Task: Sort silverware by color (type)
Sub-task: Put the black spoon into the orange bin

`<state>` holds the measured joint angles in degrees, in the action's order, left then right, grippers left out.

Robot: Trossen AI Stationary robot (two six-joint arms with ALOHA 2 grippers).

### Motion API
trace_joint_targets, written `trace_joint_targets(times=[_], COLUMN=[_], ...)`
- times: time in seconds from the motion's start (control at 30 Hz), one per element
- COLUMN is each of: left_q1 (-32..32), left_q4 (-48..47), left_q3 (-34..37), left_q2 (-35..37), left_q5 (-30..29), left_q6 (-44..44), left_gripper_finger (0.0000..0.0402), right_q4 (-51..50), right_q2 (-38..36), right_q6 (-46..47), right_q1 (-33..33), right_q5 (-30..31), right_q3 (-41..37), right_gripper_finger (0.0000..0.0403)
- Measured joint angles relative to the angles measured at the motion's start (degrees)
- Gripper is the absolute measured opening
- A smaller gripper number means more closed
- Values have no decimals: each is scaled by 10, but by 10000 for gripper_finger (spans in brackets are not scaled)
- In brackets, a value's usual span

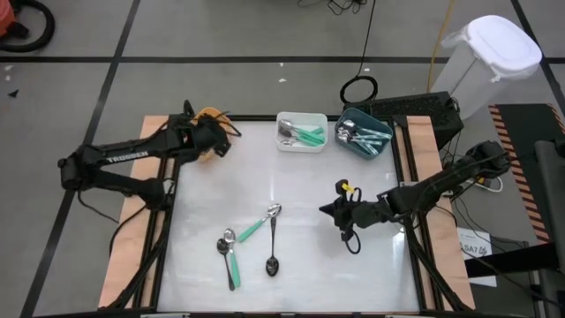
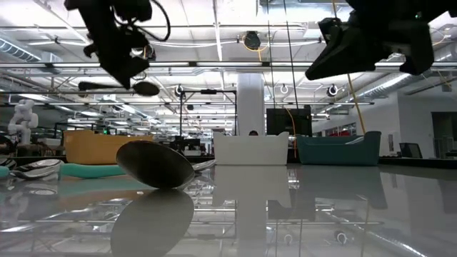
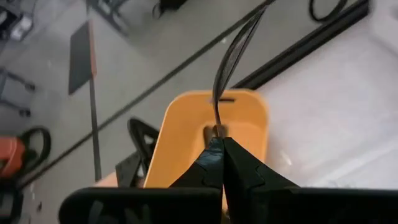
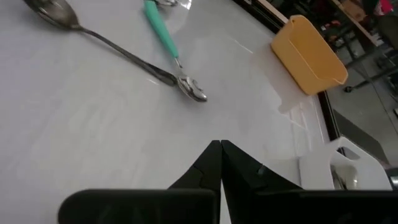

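My left gripper (image 3: pixel 219 142) hangs over the orange bin (image 3: pixel 186 124) at the table's far left and is shut on a dark spoon (image 3: pixel 231 56). My right gripper (image 1: pixel 328 210) hovers above the table's right middle, shut and holding nothing. Four spoons lie flat near the table's front middle: two mint-green-handled ones and two dark ones. The white bin (image 1: pixel 300 132) holds green-handled spoons. The teal bin (image 1: pixel 364 134) holds silver ones. My left gripper pinches the dark spoon (image 3: pixel 216 124) partway along between its two fingertips. The spoon sticks out on both sides of the fingers, roughly across them. It is lifted clear, above the orange bin's opening (image 3: pixel 242 115).
The white and teal bins stand side by side at the far edge, right of the orange bin (image 1: pixel 209 115). A black frame (image 1: pixel 410 177) rims the white tabletop. A spoon bowl (image 2: pixel 153 164) fills the low view's foreground. Bare table lies between the loose spoons and the bins.
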<state>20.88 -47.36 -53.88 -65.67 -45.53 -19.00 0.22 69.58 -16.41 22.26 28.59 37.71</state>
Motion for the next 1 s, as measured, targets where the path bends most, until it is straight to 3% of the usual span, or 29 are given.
trace_joint_targets(times=[0.57,0.73,1.0], left_q1=[192,217,220], left_q4=[48,79,84], left_q3=[56,56,56], left_q2=[-23,-67,-135], left_q5=[136,171,173], left_q6=[61,89,111], left_gripper_finger=[0,0,1], right_q4=[-22,-20,-22], right_q2=[0,0,0], right_q6=[6,15,23], right_q1=[-44,-43,-43], right_q5=[-3,-3,-3], right_q3=[0,0,0], right_gripper_finger=[2,2,2])
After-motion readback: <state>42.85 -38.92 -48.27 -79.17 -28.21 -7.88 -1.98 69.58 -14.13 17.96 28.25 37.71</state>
